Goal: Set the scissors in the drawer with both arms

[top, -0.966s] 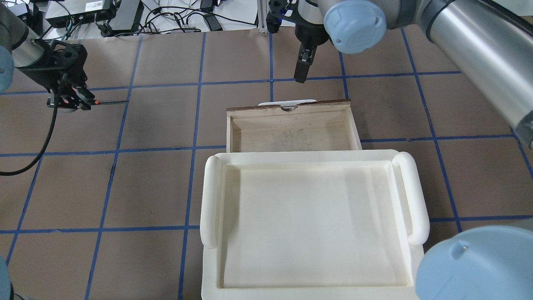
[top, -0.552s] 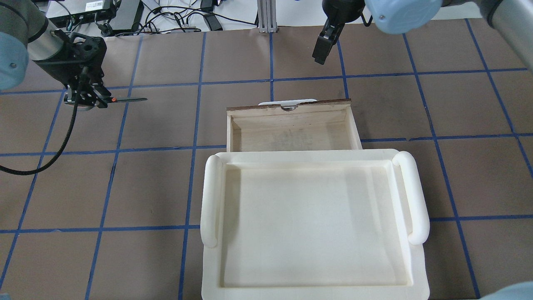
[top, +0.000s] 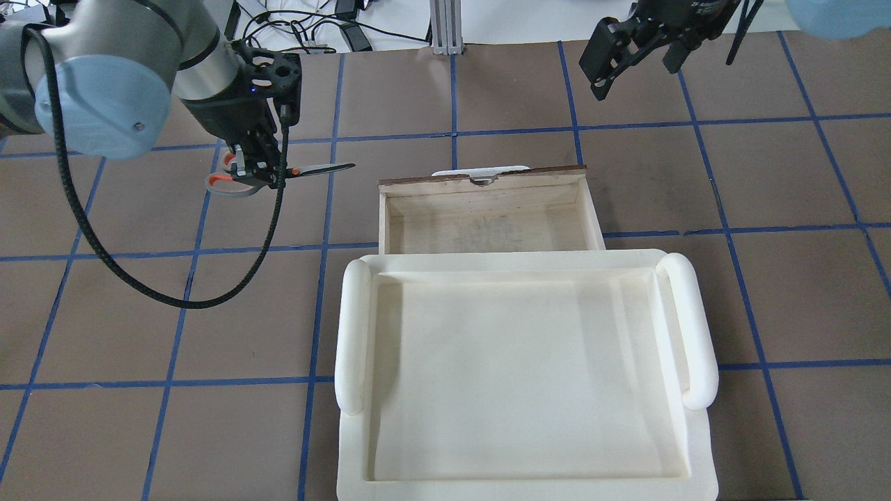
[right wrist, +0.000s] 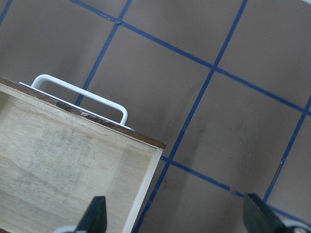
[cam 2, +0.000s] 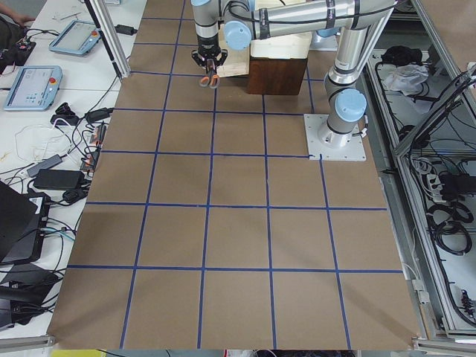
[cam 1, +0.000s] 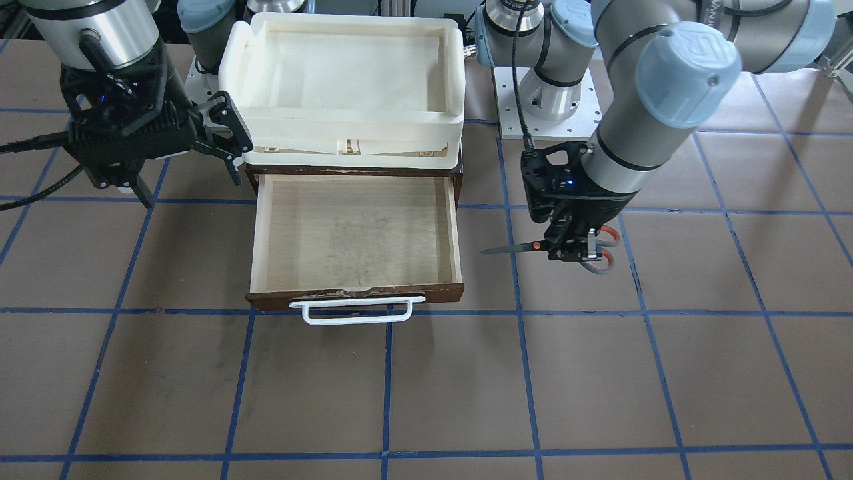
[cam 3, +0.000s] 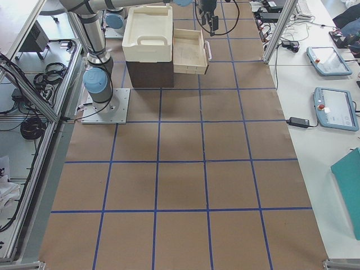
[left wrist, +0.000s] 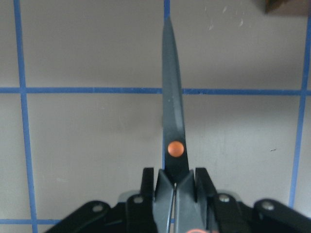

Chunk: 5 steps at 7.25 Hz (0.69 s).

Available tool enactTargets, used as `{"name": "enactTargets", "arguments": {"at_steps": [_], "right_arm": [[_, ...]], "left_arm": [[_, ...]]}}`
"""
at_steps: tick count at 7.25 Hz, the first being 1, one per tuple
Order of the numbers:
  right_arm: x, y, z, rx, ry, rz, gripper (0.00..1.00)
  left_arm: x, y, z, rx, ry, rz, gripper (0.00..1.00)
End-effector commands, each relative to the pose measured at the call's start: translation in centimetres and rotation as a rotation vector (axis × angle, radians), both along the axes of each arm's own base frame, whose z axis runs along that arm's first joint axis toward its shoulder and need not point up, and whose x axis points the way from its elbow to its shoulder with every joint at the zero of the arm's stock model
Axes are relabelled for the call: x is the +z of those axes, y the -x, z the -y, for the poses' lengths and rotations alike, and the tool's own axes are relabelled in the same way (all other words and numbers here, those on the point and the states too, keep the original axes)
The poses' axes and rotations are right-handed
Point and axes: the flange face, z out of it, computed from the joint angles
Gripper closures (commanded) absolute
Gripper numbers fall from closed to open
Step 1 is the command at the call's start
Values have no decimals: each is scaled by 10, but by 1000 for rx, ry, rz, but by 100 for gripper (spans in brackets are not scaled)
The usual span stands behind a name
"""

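My left gripper (top: 256, 169) is shut on the scissors (top: 317, 168) near the orange pivot and holds them level above the table, left of the drawer (top: 480, 179). The blades point toward the drawer. In the front view the left gripper (cam 1: 572, 252) holds the scissors (cam 1: 513, 250) with the orange-lined handles behind it. The left wrist view shows the closed blades (left wrist: 172, 121) jutting from the gripper (left wrist: 173, 189). The drawer (cam 1: 356, 293) is pulled open and empty, with its white handle (cam 1: 356, 313) in front. My right gripper (top: 630, 59) is open and empty beyond the drawer's right corner; it also shows in the front view (cam 1: 183, 170).
A cream-white foam tray (top: 351, 327) sits on the dark cabinet above the drawer, and also shows in the front view (cam 1: 346, 130). The table is brown with blue tape lines. Cables and power boxes (top: 174, 21) lie past its far edge.
My left gripper has carried the scissors to the right, toward the drawer. My right gripper has moved right and away from the drawer handle, and its fingers still stand apart.
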Motion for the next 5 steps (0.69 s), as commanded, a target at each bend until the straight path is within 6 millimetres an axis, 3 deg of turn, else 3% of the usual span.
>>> {"name": "enactTargets", "arguments": {"at_steps": [1,3,4,5], "right_arm": [[11,2,-17,-97,-11,-4,0],[14,2,-19,-148,-3,-4,0],[18,6,-22,-192,7,-37,0],[19,8,-22,-196,14,-42,0]], "left_arm": [[-4,82,-25,-14,7,-7,100],[-5,120,-39,-32,19,-36,100],[-13,147,-50,-18,8,-32,100],[-24,165,-48,-12,32,-43,100]]}}
